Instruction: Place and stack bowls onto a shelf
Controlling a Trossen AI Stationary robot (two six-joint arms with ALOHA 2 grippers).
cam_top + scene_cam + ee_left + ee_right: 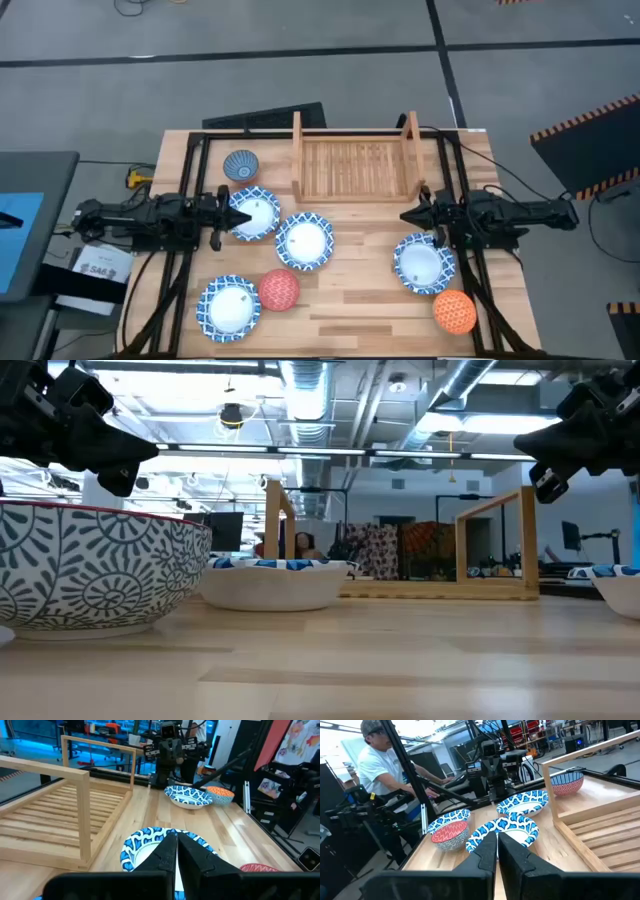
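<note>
The wooden shelf (350, 165) sits at the table's far middle, with nothing on it. Four white bowls with blue rims rest on their bases: one (254, 213) under my left gripper, one (304, 241) mid-table, one (228, 307) near left, one (424, 262) on the right. The small blue bowl (241, 165) stands left of the shelf. The red bowl (279, 290) and orange bowl (455, 311) stand near the front. My left gripper (245, 213) hangs shut above its bowl's rim (150, 845). My right gripper (405, 215) hangs shut above bare table, in front of the shelf's near right corner.
A black metal frame (195, 200) borders the table on both sides and the back. The shelf's upright side boards (82, 815) stand between the two arms. A person (380, 755) is beyond the table's left edge. Bare wood (370, 300) lies at the near middle.
</note>
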